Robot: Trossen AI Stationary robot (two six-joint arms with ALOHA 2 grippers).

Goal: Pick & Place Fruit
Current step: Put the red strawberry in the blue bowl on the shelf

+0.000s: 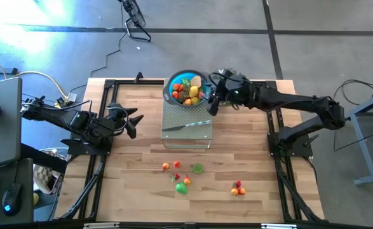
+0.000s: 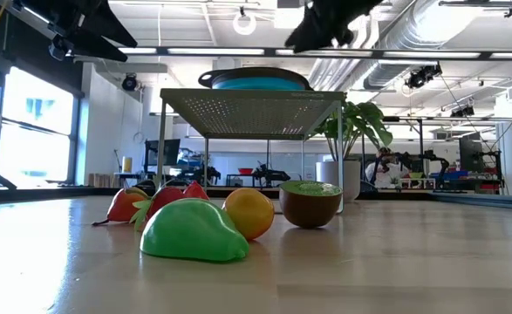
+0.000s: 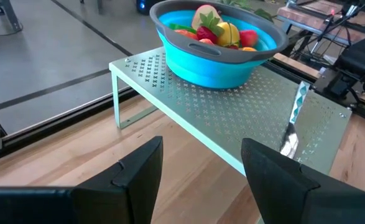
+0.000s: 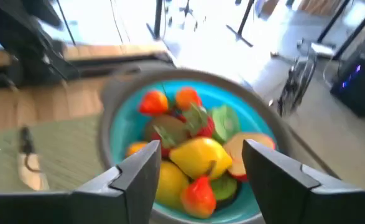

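Wooden table: blue bowl [image 1: 187,90] heaped with fruit [image 1: 189,91] sits on a mesh rack [image 1: 187,130]. The right gripper [image 1: 213,102], fingers apart and empty, hovers at the bowl's rim; it should lift clear before fetching the loose fruit [image 1: 182,180] on the near side of the table. The left gripper [image 1: 133,123] waits open beside the rack.

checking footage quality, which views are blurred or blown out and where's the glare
Right wrist view: smeared by motion, blue bowl and fruit soft, floor behind washed out white. High view: pale blue glare at top left. Low view: green fruit in front sharp, windows bright. Left wrist view: crisp, evenly lit.
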